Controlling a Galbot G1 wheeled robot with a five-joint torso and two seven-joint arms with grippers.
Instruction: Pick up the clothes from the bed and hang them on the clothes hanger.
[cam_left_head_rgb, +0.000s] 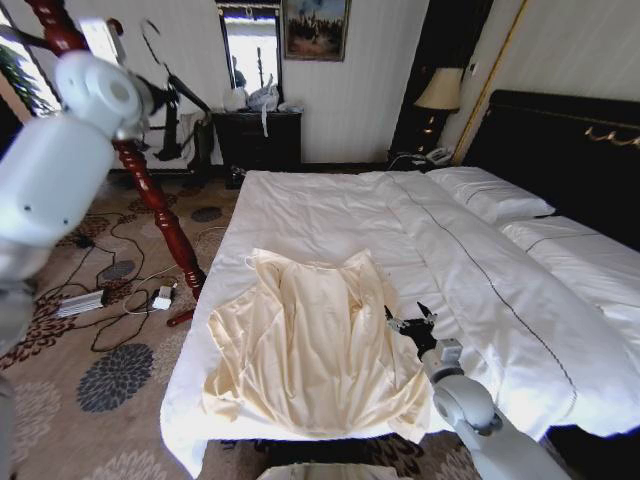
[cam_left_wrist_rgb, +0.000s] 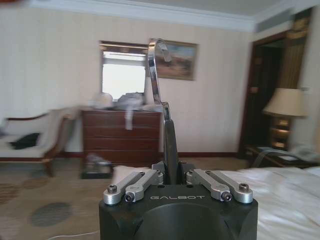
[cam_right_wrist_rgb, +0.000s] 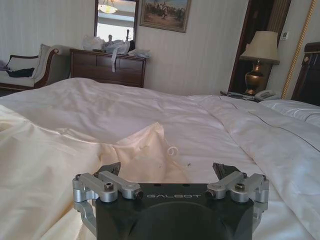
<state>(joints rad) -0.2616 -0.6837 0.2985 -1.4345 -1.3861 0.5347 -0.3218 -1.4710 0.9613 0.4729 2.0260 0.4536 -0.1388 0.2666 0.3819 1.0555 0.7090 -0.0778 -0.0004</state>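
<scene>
We hold the clothes hanger (cam_left_wrist_rgb: 161, 85) clamped in the left gripper (cam_left_wrist_rgb: 170, 175), upper left of frame. Right gripper (cam_left_head_rgb: 411, 320), jaws wide and empty, sits low by the clothes (cam_left_head_rgb: 305, 340) at centre-bottom on the bed (cam_left_head_rgb: 330, 205). Risk: silky fabric slips, or duvet gets pinched too. Carpeted rm, dresser (cam_right_wrist_rgb: 107, 65) behind.

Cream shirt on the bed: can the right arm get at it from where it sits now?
Probably yes. The right gripper sits low, jaws open, beside the cream shirt lying flat on the bed, nothing between them.
</scene>
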